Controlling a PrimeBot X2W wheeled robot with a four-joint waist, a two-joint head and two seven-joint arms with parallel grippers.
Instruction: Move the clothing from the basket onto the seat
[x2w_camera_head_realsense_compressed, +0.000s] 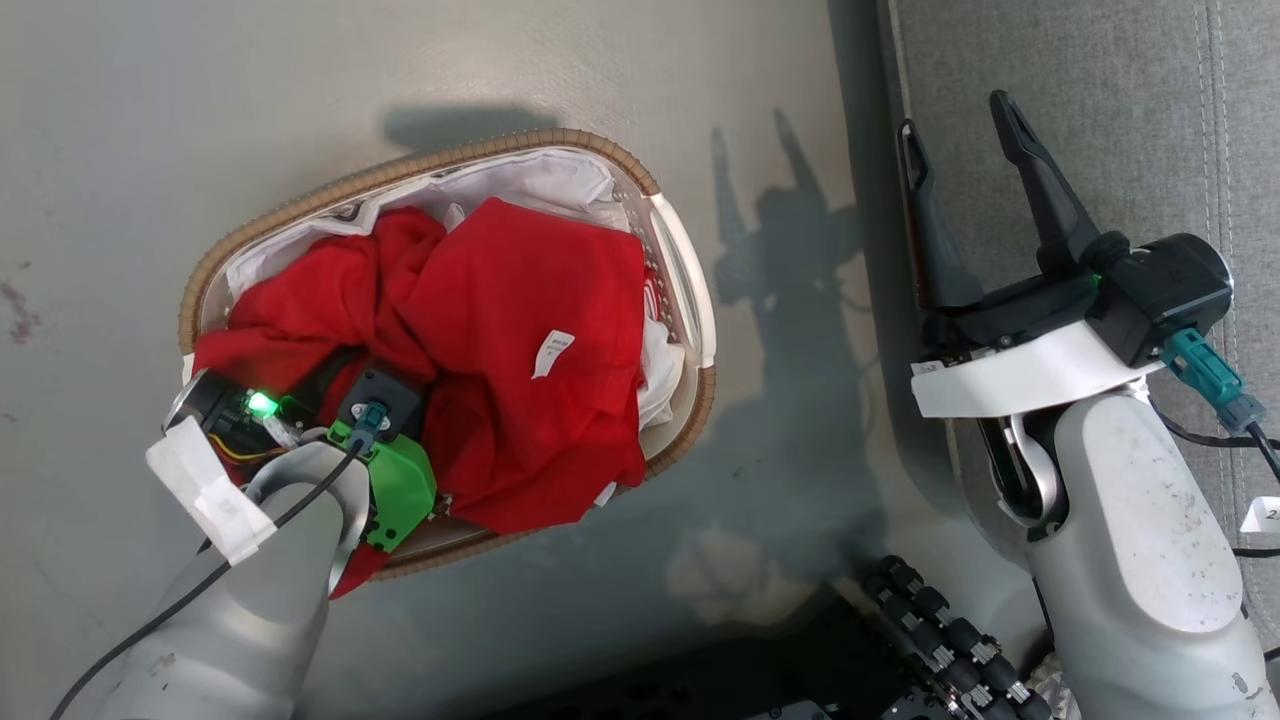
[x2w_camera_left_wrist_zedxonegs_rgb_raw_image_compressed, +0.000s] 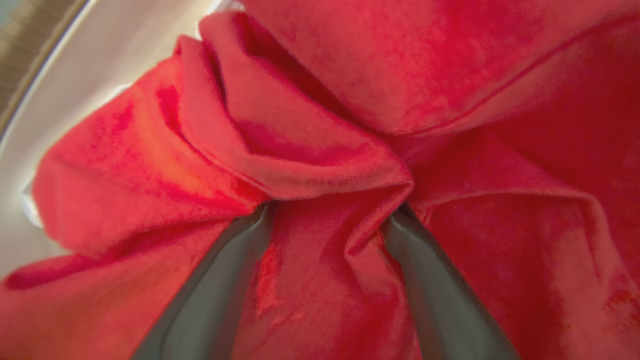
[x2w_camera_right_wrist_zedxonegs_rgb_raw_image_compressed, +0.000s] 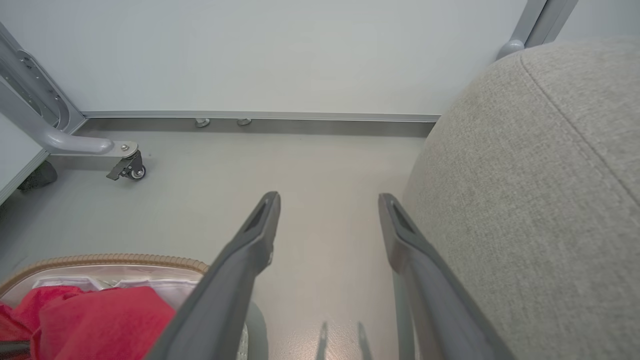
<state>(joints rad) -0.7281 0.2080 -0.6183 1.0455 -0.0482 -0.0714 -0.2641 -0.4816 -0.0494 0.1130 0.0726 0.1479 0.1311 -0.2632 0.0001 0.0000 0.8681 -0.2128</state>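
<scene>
A white oval laundry basket (x2w_camera_head_realsense_compressed: 690, 290) with a brown woven rim sits on a grey floor (x2w_camera_head_realsense_compressed: 780, 100). It is heaped with bright red clothing (x2w_camera_head_realsense_compressed: 520, 340), which carries a small white label (x2w_camera_head_realsense_compressed: 552, 352). A white cloth liner (x2w_camera_head_realsense_compressed: 530, 180) shows along the basket's far edge. All the clothing is inside the basket; none lies on the seat.

The grey upholstered seat (x2w_camera_head_realsense_compressed: 1100, 120) lies to the robot's right of the basket, with a strip of bare floor between them. In the head view the basket's long axis runs on a slant, from the lower left towards the upper right.

The left arm is plainly the nearer one to the clothing. It reaches down into the near end of the basket. In the left wrist view, the left gripper (x2w_camera_left_wrist_zedxonegs_rgb_raw_image_compressed: 332, 215) has its two dark fingers spread wide and their tips sunk into the red fabric. A raised fold of cloth stands between them, not yet pinched.

The right gripper (x2w_camera_head_realsense_compressed: 955, 120) hangs well clear of the basket at the seat's near edge. Its fingers are also wide apart, with nothing between them.

The likely next move is closing the left fingers on that fold. The load would then travel rightward, across the gap to the seat.
</scene>
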